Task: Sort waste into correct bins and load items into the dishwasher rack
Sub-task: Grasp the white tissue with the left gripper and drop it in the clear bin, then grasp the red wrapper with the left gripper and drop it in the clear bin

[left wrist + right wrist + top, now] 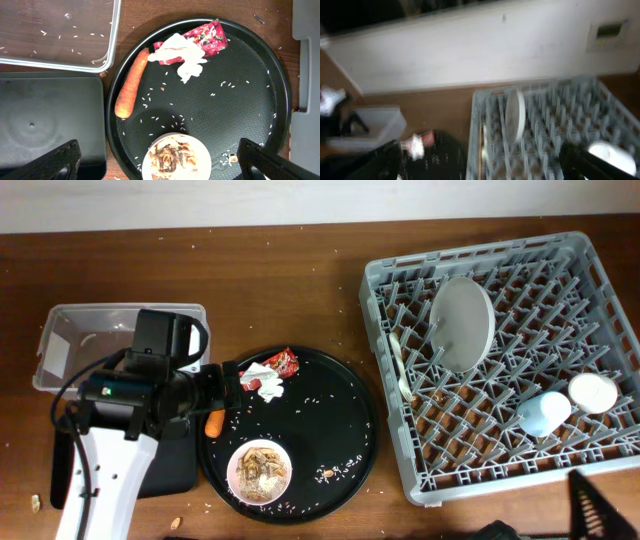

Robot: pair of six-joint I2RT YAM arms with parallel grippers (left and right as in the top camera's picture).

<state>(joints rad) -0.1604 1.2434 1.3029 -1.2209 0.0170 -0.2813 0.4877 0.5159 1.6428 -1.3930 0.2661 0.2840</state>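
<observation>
An orange carrot (131,84), a crumpled white tissue (180,55) and a red snack wrapper (207,37) lie on the round black tray. A small white bowl (176,157) with brownish food scraps stands at its near edge. My left gripper (159,164) is open and empty, above the left edge of the round tray. The clear tub (70,340) and the flat black tray (50,120) lie left of the round tray. The grey dishwasher rack (510,360) holds a pale plate (462,323), a light blue cup (543,413) and a white cup (593,391). My right gripper (485,165) is open and empty, its view blurred.
The round black tray (330,410) sits between the bins and the rack, strewn with rice grains. My left arm covers most of the flat black tray in the overhead view. Rice and crumbs lie on the brown table. A white wall runs along the back.
</observation>
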